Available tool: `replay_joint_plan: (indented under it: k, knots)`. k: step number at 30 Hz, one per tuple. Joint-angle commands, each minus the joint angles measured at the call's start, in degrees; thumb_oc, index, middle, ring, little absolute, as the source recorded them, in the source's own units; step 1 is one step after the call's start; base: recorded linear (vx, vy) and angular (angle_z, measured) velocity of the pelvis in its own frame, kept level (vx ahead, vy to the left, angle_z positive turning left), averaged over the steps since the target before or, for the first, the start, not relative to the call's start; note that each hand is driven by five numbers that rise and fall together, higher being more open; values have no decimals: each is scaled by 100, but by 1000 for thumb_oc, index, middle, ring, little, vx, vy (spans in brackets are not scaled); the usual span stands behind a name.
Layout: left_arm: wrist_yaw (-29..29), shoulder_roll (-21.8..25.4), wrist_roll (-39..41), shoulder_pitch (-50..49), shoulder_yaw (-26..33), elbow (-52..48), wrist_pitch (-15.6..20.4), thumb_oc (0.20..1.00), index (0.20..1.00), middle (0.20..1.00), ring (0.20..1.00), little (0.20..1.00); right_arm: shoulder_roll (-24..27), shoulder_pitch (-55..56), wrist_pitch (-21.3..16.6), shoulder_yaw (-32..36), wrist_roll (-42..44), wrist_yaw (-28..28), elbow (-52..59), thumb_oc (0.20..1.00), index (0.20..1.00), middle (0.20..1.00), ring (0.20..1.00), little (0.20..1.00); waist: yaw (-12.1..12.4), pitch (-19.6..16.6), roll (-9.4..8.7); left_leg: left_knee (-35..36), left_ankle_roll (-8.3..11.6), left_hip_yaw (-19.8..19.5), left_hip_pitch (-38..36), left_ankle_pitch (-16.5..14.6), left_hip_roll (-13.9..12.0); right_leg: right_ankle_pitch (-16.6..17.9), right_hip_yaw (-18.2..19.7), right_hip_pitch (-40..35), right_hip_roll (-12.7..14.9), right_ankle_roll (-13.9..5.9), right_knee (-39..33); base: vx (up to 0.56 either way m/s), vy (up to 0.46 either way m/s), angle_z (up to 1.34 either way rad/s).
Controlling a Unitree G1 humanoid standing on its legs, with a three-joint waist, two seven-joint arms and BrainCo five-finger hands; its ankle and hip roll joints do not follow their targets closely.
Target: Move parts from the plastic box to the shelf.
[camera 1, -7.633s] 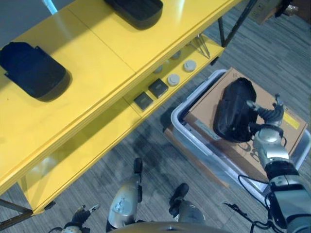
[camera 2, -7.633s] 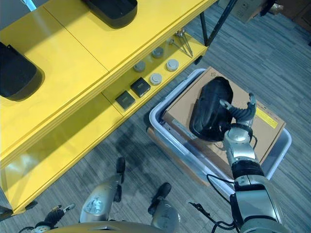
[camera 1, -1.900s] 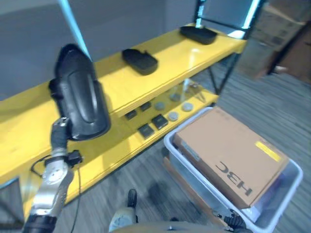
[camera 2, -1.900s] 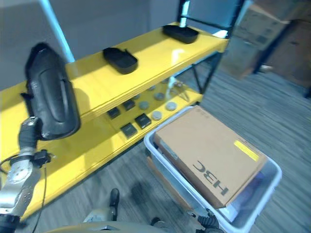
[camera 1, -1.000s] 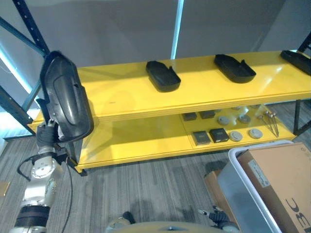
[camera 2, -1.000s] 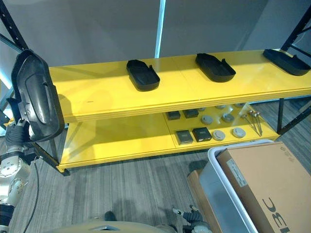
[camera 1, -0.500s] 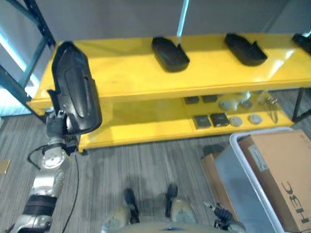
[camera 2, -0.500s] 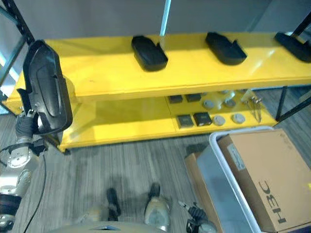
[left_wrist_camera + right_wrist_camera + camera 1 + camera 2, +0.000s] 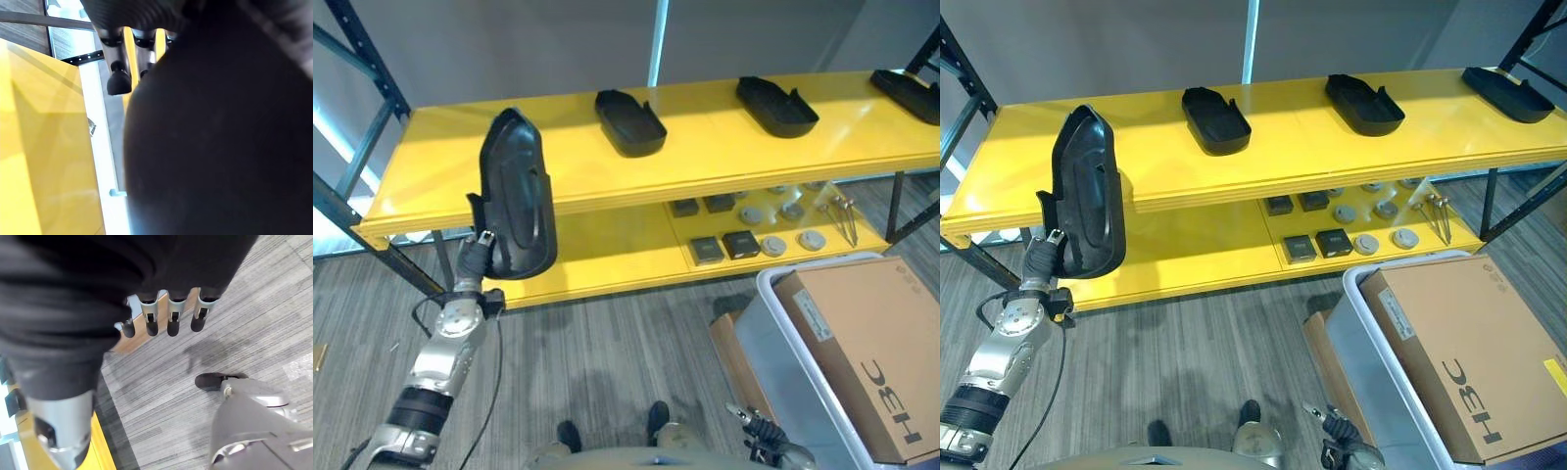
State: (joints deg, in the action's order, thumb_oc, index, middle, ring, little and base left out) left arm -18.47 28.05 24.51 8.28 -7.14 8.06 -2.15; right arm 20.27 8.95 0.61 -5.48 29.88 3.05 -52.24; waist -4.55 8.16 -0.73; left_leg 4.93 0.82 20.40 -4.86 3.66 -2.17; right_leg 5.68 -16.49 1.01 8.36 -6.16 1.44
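Observation:
My left hand (image 9: 474, 264) is shut on a black moulded part (image 9: 516, 196) and holds it upright, long side vertical, in front of the yellow shelf (image 9: 705, 162) near its left end. The part's top reaches above the upper board's edge. In the left wrist view the part (image 9: 220, 137) looms dark just past my fingers (image 9: 119, 81). The clear plastic box (image 9: 781, 377) stands on the floor at the lower right with a brown cardboard box (image 9: 867, 343) in it. My right hand (image 9: 172, 316) hangs low over the floor, fingers relaxed and holding nothing.
Three more black parts lie on the upper board: one in the middle (image 9: 629, 122), one further right (image 9: 776, 106), one at the far right (image 9: 906, 95). Small black boxes (image 9: 724, 245) and grey discs (image 9: 793, 240) sit on the lower board. Dark rack posts (image 9: 367, 73) stand at the left.
The view has shifted. Against the shelf, the held part has moved right from the left corner post to the front of the upper board. My left hand still holds it.

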Motion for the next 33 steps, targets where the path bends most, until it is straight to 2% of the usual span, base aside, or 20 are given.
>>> replay_joint_plan:
  k: [1, 5, 6, 8, 10, 11, 14, 15, 16, 17, 18, 20, 22, 24, 25, 26, 28, 29, 31, 33]
  knots:
    - [3, 161, -208, 753, 166, -4, 306, 200, 200, 200, 200, 200, 47, 57, 8, -65, 5, -12, -48, 1000, 1000, 1000, 1000, 1000, -11, -70, 5, 7, -304, 118, 82, -458, 254, -227, 396, 248, 2, -326, 650, 59, 122, -1]
    - [-65, 210, -213, 1011, 99, 145, 233, 200, 200, 200, 200, 200, 18, 148, -38, -137, 72, 6, 41, 1000, 1000, 1000, 1000, 1000, -115, 95, 63, -75, -577, 186, 55, -607, 411, -20, 489, 993, 95, -465, 2271, 75, 178, 3]
    - [-31, 192, -293, 980, 163, 137, 211, 200, 200, 200, 200, 200, 5, 234, -10, -108, 52, 51, 155, 1000, 1000, 1000, 1000, 1000, -143, 209, 139, -70, -657, 92, -124, -821, 506, 196, 495, 1458, 254, -634, 3263, 167, 200, -9]
    - [-44, 194, -284, 918, 224, 81, 167, 200, 200, 200, 200, 200, 12, 244, 38, -90, -25, 82, 198, 1000, 1000, 1000, 1000, 1000, -144, 266, 148, -99, -653, 91, -204, -885, 545, 409, 435, 1700, 363, -691, 3369, 169, 105, -9]
    - [-42, 200, -263, 866, 265, 18, 116, 200, 200, 200, 200, 200, -5, 253, 61, -71, -94, 101, 208, 1000, 1000, 1000, 1000, 1000, -151, 284, 108, -153, -606, 55, -269, -963, 588, 647, 379, 1746, 396, -737, 2902, 212, -98, -26]
    - [-11, 197, -284, 807, 309, -34, 75, 200, 200, 200, 200, 200, -32, 257, 62, -55, -119, 116, 175, 1000, 1000, 1000, 1000, 1000, -179, 293, -18, -279, -547, 57, -273, -963, 637, 937, 280, 1612, 364, -686, 2007, 279, -203, -20]
    - [-3, 175, -343, 774, 303, -133, -15, 200, 200, 200, 200, 200, -87, 299, 61, -9, -157, 126, 160, 1000, 1000, 1000, 1000, 1000, -252, 304, -177, -457, -497, -116, -361, -1134, 724, 1149, 350, 1413, 335, -769, 809, 471, -266, 14]
    - [159, 253, -306, 652, 281, -138, 10, 200, 200, 200, 200, 200, -227, 511, 51, 119, -221, 149, 171, 1000, 1000, 1000, 1000, 1000, -296, 322, -237, -684, -473, -264, -556, -1466, 615, 1399, 508, 1473, 459, -884, -142, 890, -447, 54]
    - [254, 252, -329, 591, 306, -117, 50, 200, 200, 200, 200, 200, -281, 613, 3, 179, -299, 188, 143, 1000, 1000, 1000, 1000, 1000, -311, 333, -258, -770, -464, -263, -624, -1547, 545, 1462, 501, 1479, 511, -884, -190, 861, -424, 67]
    - [322, 234, -358, 548, 327, -123, 75, 200, 200, 200, 200, 200, -308, 666, -21, 204, -335, 209, 120, 1000, 1000, 1000, 1000, 1000, -318, 333, -269, -858, -467, -246, -650, -1608, 502, 1417, 495, 1447, 528, -884, -159, 465, -215, 52]
    - [379, 200, -395, 531, 345, -156, 75, 200, 200, 200, 200, 200, -313, 698, -57, 200, -329, 216, 72, 1000, 1000, 1000, 1000, 1000, -320, 314, -286, -974, -477, -195, -643, -1648, 464, 1183, 454, 1322, 533, -881, -123, 583, -239, 41]
    - [381, 154, -242, 569, 272, -153, 6, 200, 200, 200, 200, 200, -280, 584, -109, 158, -301, 81, -197, 1000, 1000, 1000, 1000, 1000, -381, 230, -329, -1463, -544, -60, -570, -1841, 289, 843, 529, 1221, 512, -816, 474, 640, -271, 45]
    - [425, 109, -186, 566, 278, -171, -27, 200, 200, 200, 200, 200, -174, 422, -189, 108, -329, 216, -410, 1000, 1000, 1000, 1000, 1000, -410, 99, -295, -1793, -480, 158, -650, -2054, 2, 268, 362, 1017, 351, -614, 830, 555, -243, 36]
    - [386, 47, -153, 567, 290, -210, -107, 200, 200, 200, 200, 200, -132, 398, -214, 66, -285, 168, -455, 1000, 1000, 1000, 1000, 1000, -446, -54, -277, -1986, -368, 286, -689, -2001, -179, 14, 292, 860, 190, -424, 822, 454, -220, 14]
    - [300, -3, -76, 544, 268, -209, -139, 200, 200, 200, 200, 200, -76, 375, -181, 88, -310, 172, -503, 1000, 1000, 1000, 1000, 1000, -490, -163, -257, -2266, -230, 403, -715, -1858, -356, -142, 246, 783, 63, -271, 790, 475, -244, 12]
    - [233, -44, -3, 516, 259, -222, -169, 200, 200, 200, 200, 200, -16, 348, -163, 117, -388, 227, -547, 1000, 1000, 1000, 1000, 1000, -493, -248, -223, -2576, -35, 482, -683, -1521, -531, -271, 185, 671, -93, -108, 700, 357, -223, 13]
    - [211, -65, 23, 490, 263, -229, -168, 200, 200, 200, 200, 200, 32, 337, -177, 137, -418, 284, -585, 1000, 1000, 1000, 1000, 1000, -476, -280, -194, -3003, 186, 495, -594, -1146, -716, -367, 137, 567, -242, 42, 609, 236, -242, -6]
    - [149, -118, 37, 416, 250, -258, -140, 200, 200, 200, 200, 200, 155, 319, -203, 136, -441, 376, -621, 1000, 1000, 1000, 1000, 1000, -390, -271, -205, -4254, 648, 357, -68, -324, -1124, -567, 89, 276, -554, 389, 369, 263, -328, -13]
    - [102, -174, 8, 391, 218, -268, -91, 200, 200, 200, 200, 200, 238, 338, -246, 131, -405, 398, -643, 1000, 1000, 1000, 1000, 1000, -313, -162, -251, -4972, 740, 72, 738, -18, -1338, -620, 151, 108, -686, 558, 276, 186, -196, 1]
    - [92, -209, -25, 394, 197, -222, 5, 200, 200, 200, 200, 200, 287, 286, -356, 137, -397, 430, -790, 1000, 1000, 1000, 1000, 1000, -285, -47, -245, -4781, 689, 15, 1112, 62, -1487, -646, 281, -23, -761, 589, 230, 108, 54, -37]
